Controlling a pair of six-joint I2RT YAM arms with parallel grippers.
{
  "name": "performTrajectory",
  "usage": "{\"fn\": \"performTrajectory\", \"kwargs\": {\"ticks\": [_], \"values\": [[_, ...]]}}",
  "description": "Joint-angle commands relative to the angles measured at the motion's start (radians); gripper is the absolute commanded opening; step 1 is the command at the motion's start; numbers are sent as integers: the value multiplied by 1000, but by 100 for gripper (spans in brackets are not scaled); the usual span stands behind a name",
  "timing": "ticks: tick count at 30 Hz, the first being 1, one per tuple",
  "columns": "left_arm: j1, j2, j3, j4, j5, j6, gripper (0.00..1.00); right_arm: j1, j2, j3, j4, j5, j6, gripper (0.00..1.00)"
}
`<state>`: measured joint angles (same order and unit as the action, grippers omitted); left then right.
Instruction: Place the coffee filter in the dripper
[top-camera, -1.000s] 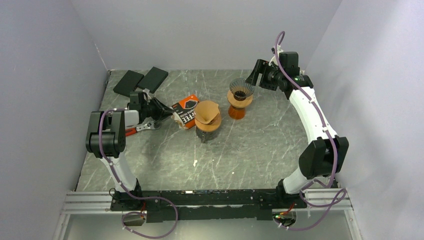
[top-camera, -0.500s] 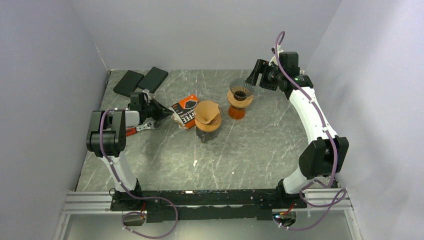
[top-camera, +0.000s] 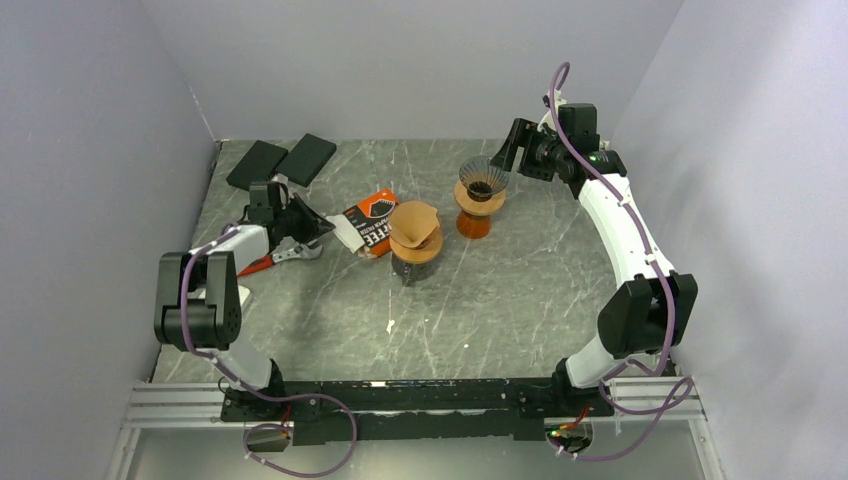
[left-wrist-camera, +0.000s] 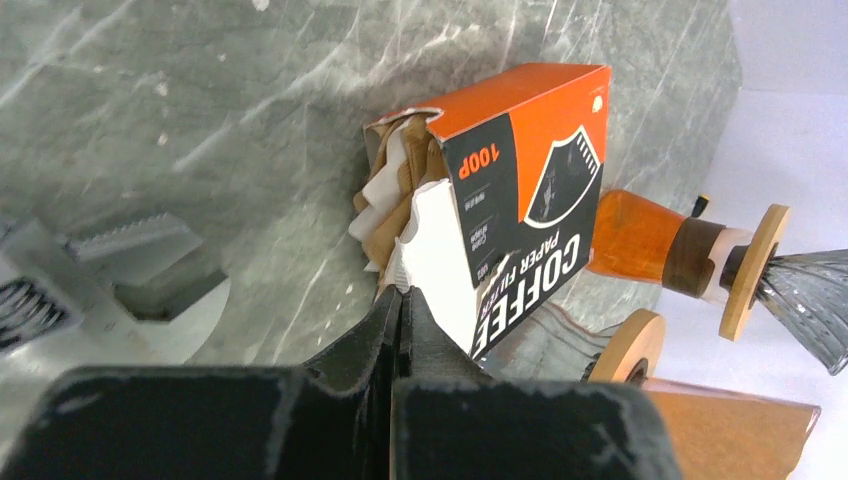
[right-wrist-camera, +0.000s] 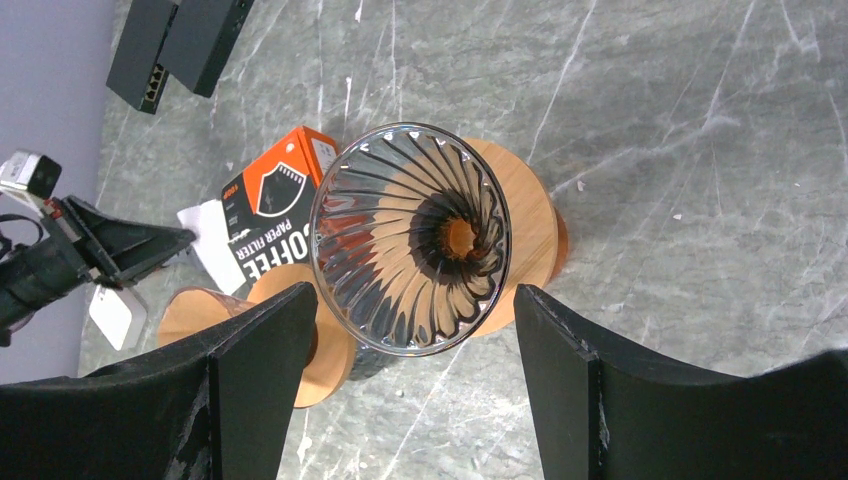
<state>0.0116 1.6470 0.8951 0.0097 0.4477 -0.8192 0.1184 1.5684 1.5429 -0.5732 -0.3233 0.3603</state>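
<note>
Toward the desk's left edge, the left gripper (left-wrist-camera: 400, 300) is clenched on a white coffee filter (left-wrist-camera: 430, 260), seemingly a single sheet, which sticks out of the orange filter box (left-wrist-camera: 520, 190). Nearer the far edge, the right gripper (right-wrist-camera: 412, 290) hangs spread wide, its fingers framing the glass dripper (right-wrist-camera: 410, 255).

The left arm (top-camera: 200, 300) was bent sharply at the elbow, and its forearm reached out low over the table. The left gripper (left-wrist-camera: 400, 300) was squeezed tight, both fingers pinching the edge of a white paper filter (left-wrist-camera: 432, 250). The right arm (top-camera: 625, 230) stretched far to the back, with its wrist turned toward the left side. The right gripper (right-wrist-camera: 415, 300) had its fingers spread wide apart and held nothing.
</note>
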Motion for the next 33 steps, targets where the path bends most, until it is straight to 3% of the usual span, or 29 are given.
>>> {"fn": "performTrajectory", "kwargs": {"ticks": [1, 12, 25, 33], "values": [[6, -98, -31, -108, -64, 63, 3, -3, -52, 17, 51, -7, 5, 77], [17, -207, -4, -217, -89, 117, 2, -3, -51, 21, 53, -11, 6, 77], [22, -417, 123, -483, -227, 279, 0, -5, -85, 6, 80, -8, 22, 77], [22, -513, 181, -446, -213, 403, 0, -5, -111, -2, 101, -17, 32, 77]]}}
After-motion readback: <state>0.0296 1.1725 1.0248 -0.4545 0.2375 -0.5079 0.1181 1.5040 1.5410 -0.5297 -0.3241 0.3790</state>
